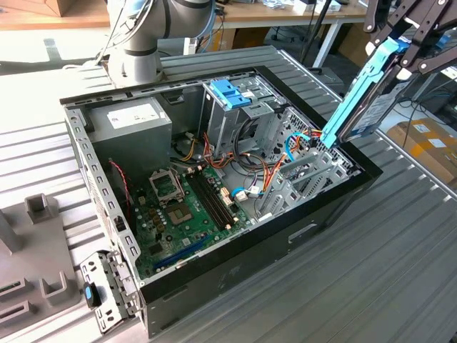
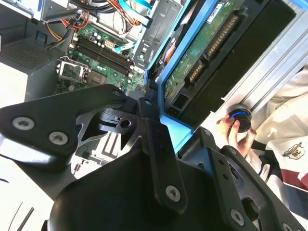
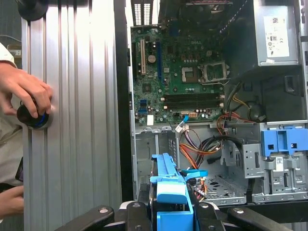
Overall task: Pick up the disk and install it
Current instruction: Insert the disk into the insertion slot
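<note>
Light-blue plastic rails over dark grey metal: the disk (image 1: 364,93), one item, pinched across its thin side by my hand (image 1: 405,48), which is pressed together on its upper end. It hangs in the air, steeply tilted, over the rim of the computer case (image 1: 214,275) at the exterior view's right. Its lower end dips towards the grey drive cage (image 1: 307,179); I cannot tell whether it touches. I judge the tilt serves to lead that low end into the cage while my hand stays clear of the case wall. In the second wrist view the green circuit side of the disk (image 2: 207,53) faces the camera; in the first wrist view the disk (image 3: 171,192) is seen edge-on.

The case lies on its side, open, so its bays face upward. It holds a motherboard (image 1: 182,207), a power supply (image 1: 132,121), orange and red cables (image 1: 268,171), and a broad blue handle (image 1: 230,93) on a second metal cage. The table (image 1: 343,286) is ribbed aluminium, with a grey fixture (image 1: 36,243) at the exterior view's left. A person (image 3: 29,94) grips a black knob (image 3: 31,118) on the table. The room is a workshop, with cardboard boxes (image 1: 428,139) and wooden benches (image 1: 285,14) beyond.
</note>
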Robot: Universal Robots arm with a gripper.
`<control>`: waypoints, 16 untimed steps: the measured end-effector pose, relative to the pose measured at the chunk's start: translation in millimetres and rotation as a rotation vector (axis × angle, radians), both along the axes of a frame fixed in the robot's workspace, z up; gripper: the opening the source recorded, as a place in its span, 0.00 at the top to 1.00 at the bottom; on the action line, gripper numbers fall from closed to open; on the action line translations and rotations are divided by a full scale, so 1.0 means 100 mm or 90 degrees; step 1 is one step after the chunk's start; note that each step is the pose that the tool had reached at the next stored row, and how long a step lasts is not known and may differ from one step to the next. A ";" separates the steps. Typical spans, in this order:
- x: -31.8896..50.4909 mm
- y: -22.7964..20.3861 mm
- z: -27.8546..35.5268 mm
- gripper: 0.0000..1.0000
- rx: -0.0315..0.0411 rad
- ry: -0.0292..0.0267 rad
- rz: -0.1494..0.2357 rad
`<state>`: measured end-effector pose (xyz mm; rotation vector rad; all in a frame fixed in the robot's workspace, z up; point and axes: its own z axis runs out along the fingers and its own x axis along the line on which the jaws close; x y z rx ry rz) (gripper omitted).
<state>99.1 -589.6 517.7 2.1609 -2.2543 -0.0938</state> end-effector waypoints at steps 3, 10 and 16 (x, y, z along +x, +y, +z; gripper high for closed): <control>-0.012 0.000 0.000 0.63 0.0000 0.0000 0.000; -0.050 0.000 -0.002 0.63 0.0000 0.0000 0.000; -0.091 0.000 -0.002 0.63 0.0000 0.0000 0.000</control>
